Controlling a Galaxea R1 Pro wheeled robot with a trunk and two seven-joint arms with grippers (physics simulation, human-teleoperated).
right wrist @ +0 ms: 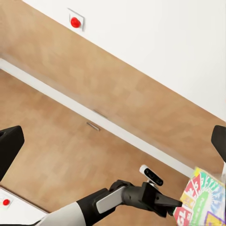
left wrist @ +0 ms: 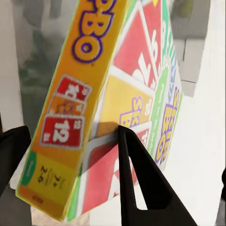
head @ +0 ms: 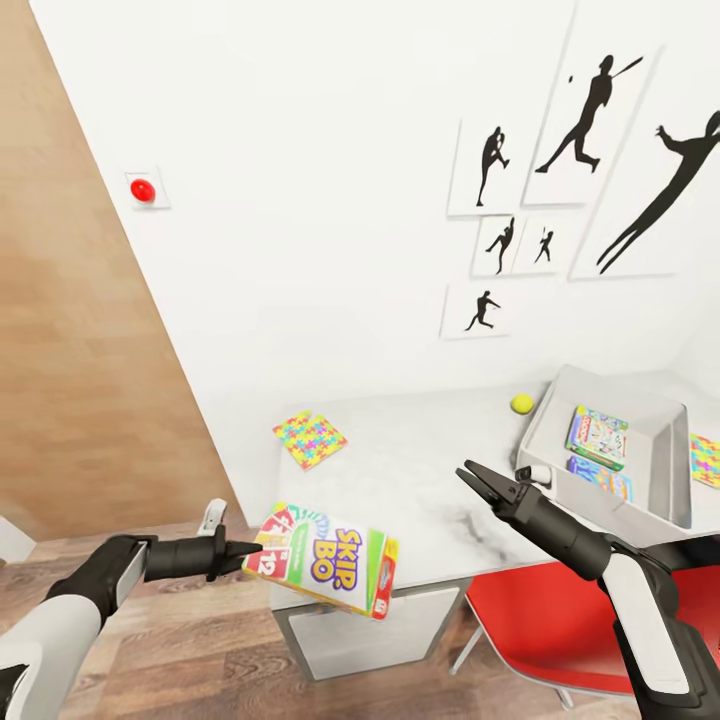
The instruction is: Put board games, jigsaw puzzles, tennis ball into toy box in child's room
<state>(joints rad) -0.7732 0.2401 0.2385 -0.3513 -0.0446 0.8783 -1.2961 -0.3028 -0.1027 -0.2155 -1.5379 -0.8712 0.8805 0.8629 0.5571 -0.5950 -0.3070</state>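
SKIP-BO (head: 325, 558) pinched by left fingers (left wrist: 136, 179) at bench (head: 420, 480) edge | right gripper (head: 478, 480) spread, empty | toy box (head: 668, 420) holds 2 games | left: SKIP-BO, 2 puzzles, ball (head: 522, 403)
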